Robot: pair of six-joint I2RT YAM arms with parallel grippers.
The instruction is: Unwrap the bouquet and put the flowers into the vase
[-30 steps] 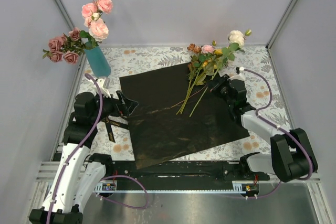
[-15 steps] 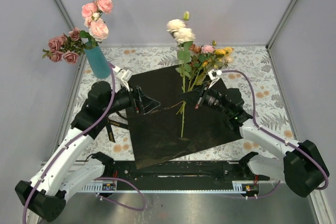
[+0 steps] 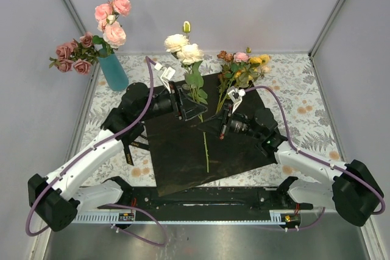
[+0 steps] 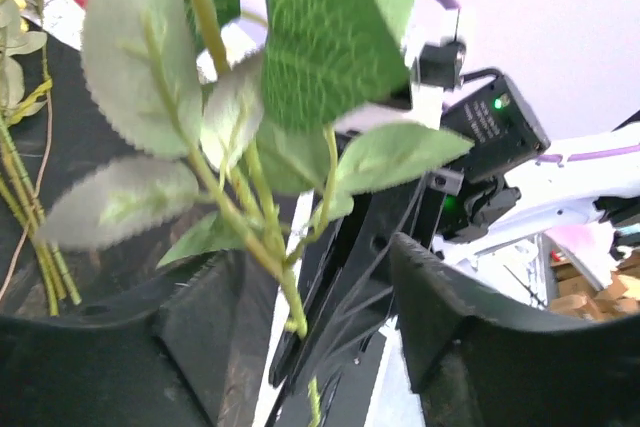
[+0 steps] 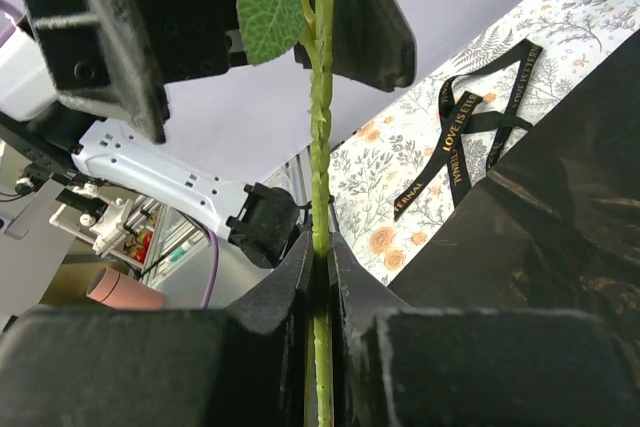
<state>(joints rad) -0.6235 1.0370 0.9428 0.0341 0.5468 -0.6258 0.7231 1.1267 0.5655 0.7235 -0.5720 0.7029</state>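
Observation:
A cream rose flower point(image 3: 183, 45) stands upright over the black paper, its stem point(image 5: 320, 147) pinched in my right gripper point(image 3: 210, 131), which is shut point(image 5: 320, 257) on it. My left gripper point(image 3: 196, 109) reaches in from the left at leaf height. In the left wrist view its jaws point(image 4: 310, 332) are open, with the stem point(image 4: 288, 292) between them nearer the left finger point(image 4: 130, 347). More flowers point(image 3: 241, 72) lie on the paper's far edge. The teal vase point(image 3: 114, 71) at the far left holds several pink roses point(image 3: 109, 19).
The unfolded black paper point(image 3: 201, 150) covers the middle of the floral tablecloth point(image 3: 304, 89). A black ribbon point(image 3: 129, 148) with gold lettering point(image 5: 465, 132) lies left of the paper, under my left arm. Grey walls close in the sides and the back.
My right gripper lifted the cream rose off the pile and carried it left, upright. My left arm swung in from the left to the stem, and its jaws have narrowed.

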